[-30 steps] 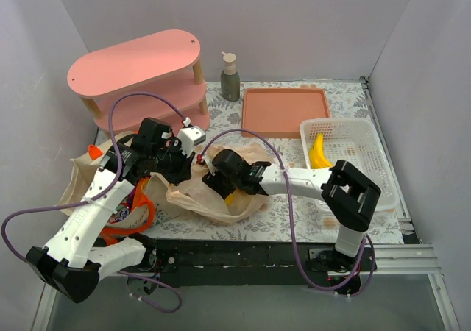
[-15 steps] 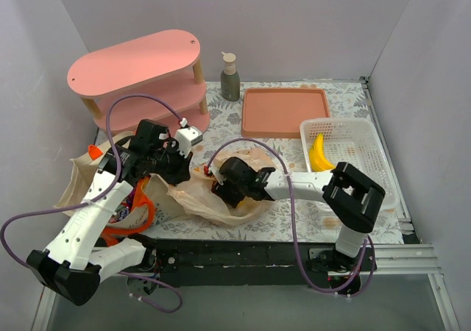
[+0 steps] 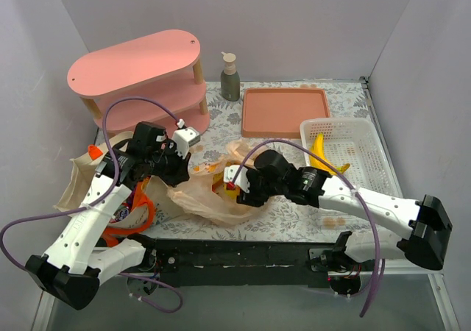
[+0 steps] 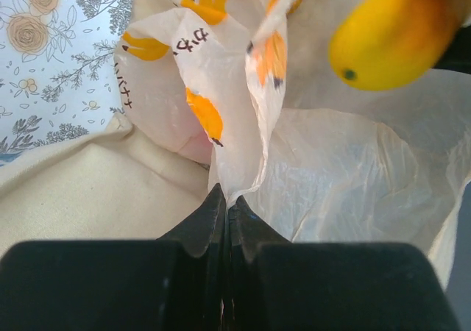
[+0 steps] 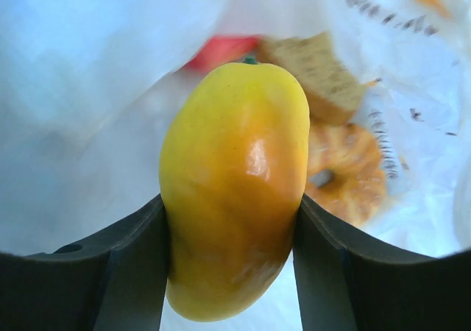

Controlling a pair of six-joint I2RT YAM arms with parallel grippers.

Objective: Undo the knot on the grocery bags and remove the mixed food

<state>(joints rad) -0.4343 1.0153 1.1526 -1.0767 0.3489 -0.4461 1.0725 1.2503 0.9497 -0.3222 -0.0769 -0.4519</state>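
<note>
The tan plastic bag (image 3: 206, 202) lies crumpled near the worktop's near edge, left of the middle, its mouth open. The left pincer (image 4: 224, 198) is pressed together on a fold of the bag's printed rim, holding it up. The right pincer (image 5: 229, 206) pinches 1 yellow-orange fruit (image 5: 235, 162) by its sides, at the bag's mouth. Behind the fruit, inside the bag, lie a brown bread slice (image 5: 316, 73), a golden pastry (image 5: 349, 173) and something red (image 5: 221, 51) that is too blurred to name. The cream canvas tote (image 3: 77, 187) with orange handles slumps at the near left corner, touching the plastic bag. Bananas (image 3: 319, 153) sit in the white mesh basket (image 3: 338, 122) by the right edge
</note>
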